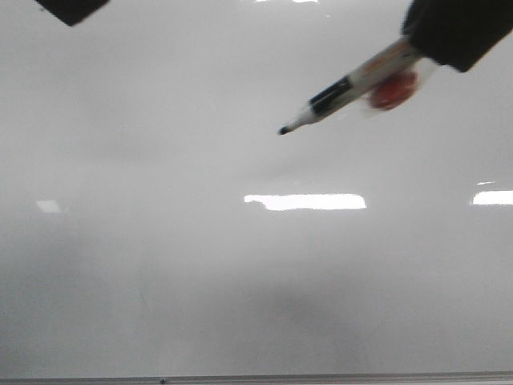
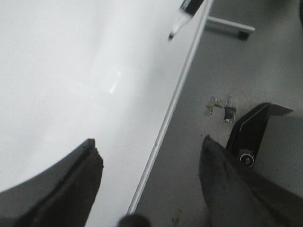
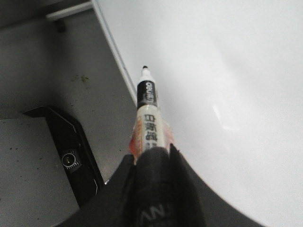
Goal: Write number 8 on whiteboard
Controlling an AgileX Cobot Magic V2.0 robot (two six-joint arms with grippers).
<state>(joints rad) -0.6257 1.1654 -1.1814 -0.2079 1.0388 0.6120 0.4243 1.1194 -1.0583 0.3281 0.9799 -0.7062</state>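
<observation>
Hovering spread and empty over the whiteboard (image 2: 57, 71), left claw (image 2: 149, 184). Rightward, right claw (image 3: 154, 163) pinching a marker (image 1: 353, 84), tip (image 1: 284, 130) ahead of the claw, over blank board; contact cannot be told. No number 8 visible.

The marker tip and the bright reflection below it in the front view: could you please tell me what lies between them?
Nothing: the front view shows only bare whiteboard between the marker tip and the reflection. No stroke is drawn there.
</observation>
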